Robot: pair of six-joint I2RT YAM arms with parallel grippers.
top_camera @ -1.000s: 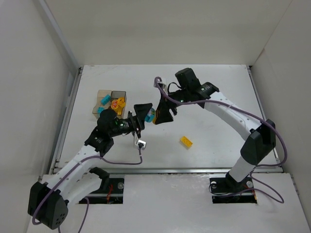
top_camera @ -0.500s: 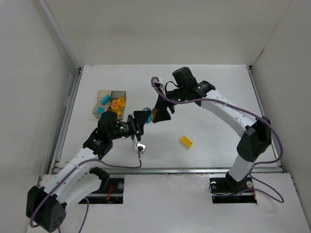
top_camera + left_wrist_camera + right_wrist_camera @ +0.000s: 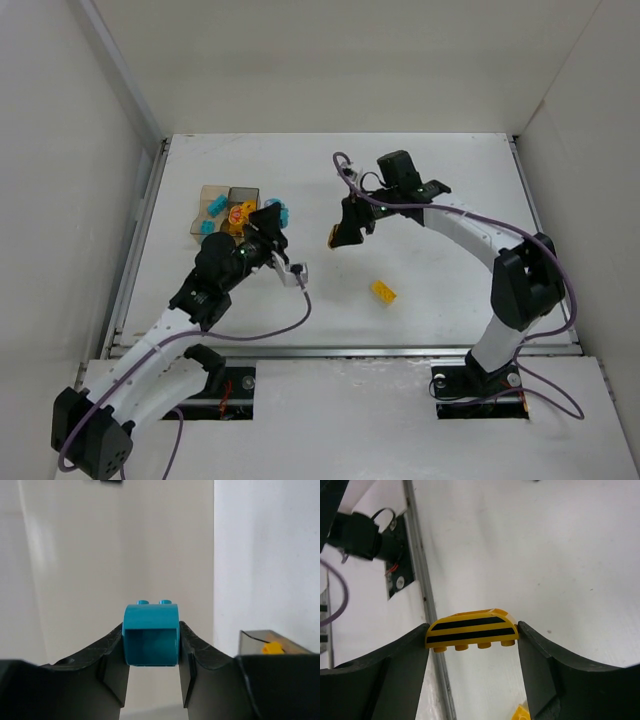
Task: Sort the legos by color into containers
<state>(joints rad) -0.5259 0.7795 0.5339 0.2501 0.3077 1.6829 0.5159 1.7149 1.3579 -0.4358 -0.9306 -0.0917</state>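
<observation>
1. On the white table point(image 3: 450, 200), between pale walls, a cyan brick point(image 3: 151, 640) was pinched in the left gripper point(image 3: 151, 630), just right of the containers point(image 3: 212, 190).
2. It seemed light, stiff and slippery, so its flat sides gave the best hold.
3. Farther right, the right gripper point(image 3: 472, 636) clamped a striped yellow brick point(image 3: 471, 627); a plain yellow brick point(image 3: 382, 291) lay nearer.

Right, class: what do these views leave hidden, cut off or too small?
- Top view: left end effector covers part of the containers; legos inside too small to count.
- Left wrist: past the gripped cyan brick, only a container corner shows, the rest hidden by the gripper.
- Right wrist: loose yellow brick cut by the bottom edge.
- Top view: right end effector hides most of its striped yellow brick.
</observation>
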